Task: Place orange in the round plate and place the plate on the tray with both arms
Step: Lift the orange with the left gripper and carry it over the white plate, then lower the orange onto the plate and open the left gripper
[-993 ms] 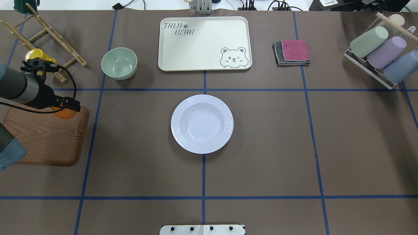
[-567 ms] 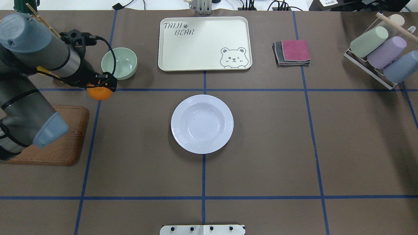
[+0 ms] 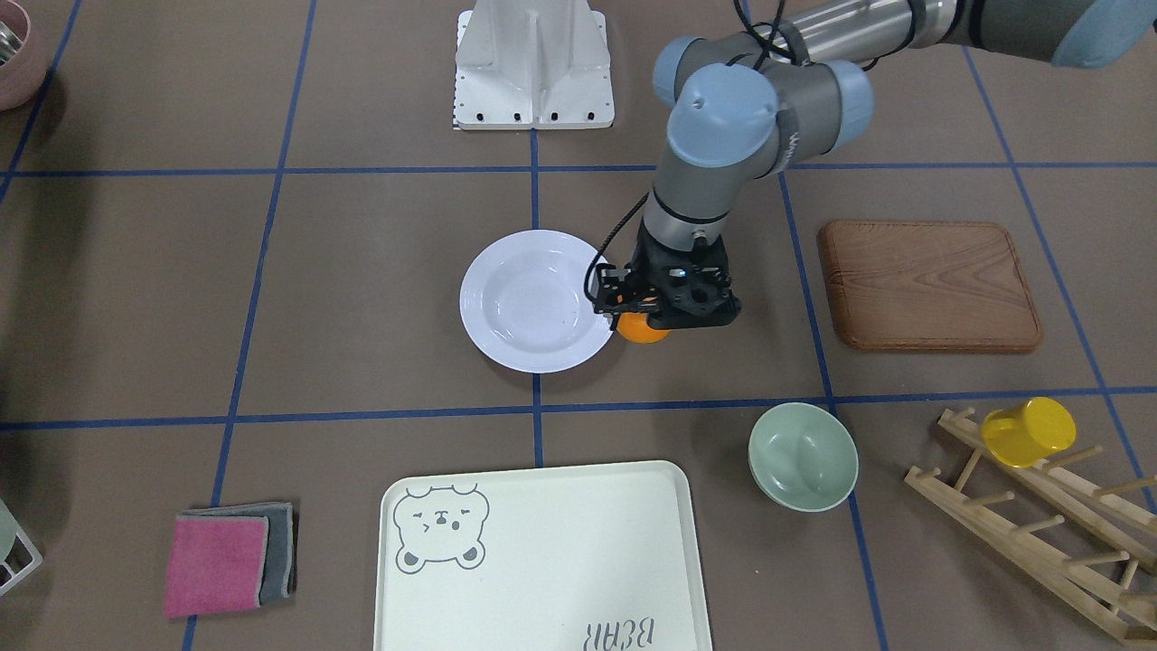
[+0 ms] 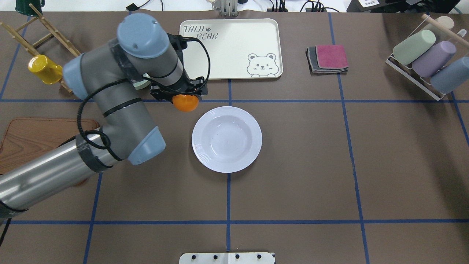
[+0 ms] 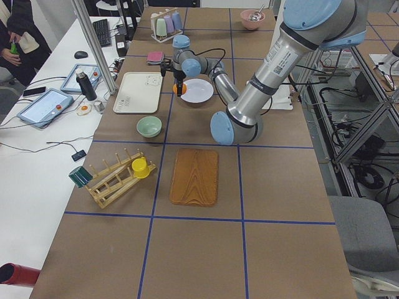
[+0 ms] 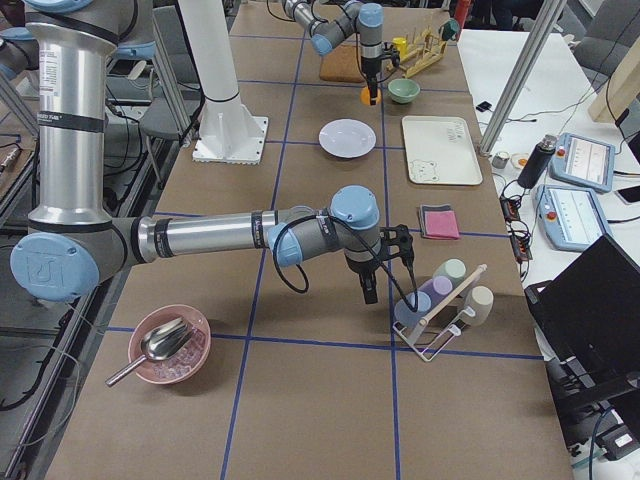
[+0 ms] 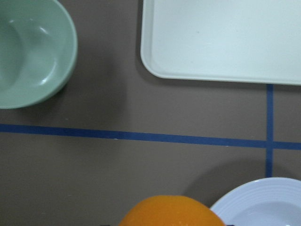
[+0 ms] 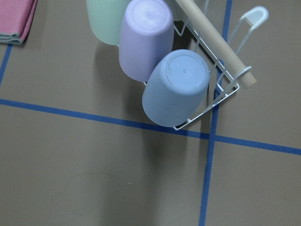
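Two grey-and-silver jointed arms logged, one of them loaded. We see the left arm (image 4: 110,121) reaching in over the brown table (image 4: 293,165), its black left gripper (image 4: 180,94) pointing down with the fingers wide apart around the small round bright-orange fruit (image 4: 185,103). The orange sits just outside the rim of the glossy white round deep plate (image 4: 226,139), on the plate's far-left side, between the plate and the near-left corner of the large cream rectangular bear-print tray (image 4: 229,47). From the front-facing camera the orange overlaps the plate's rim edge. It does not touch the rim. The left wrist view has the orange at its bottom edge and the plate rim at bottom right. Plate holds nothing and rests on the table, apart from the tray.

The right arm (image 6: 200,238) is extended low, its right gripper (image 6: 368,288) near the white wire rack of pastel cups (image 4: 427,58). We cannot tell its finger state.

Also on the table:
- a pale-green bowl (image 3: 803,457)
- a brown wooden board (image 3: 929,285)
- a yellow cup (image 4: 44,69) on a wooden peg rack (image 3: 1039,515)
- folded pink and grey cloths (image 4: 328,58)
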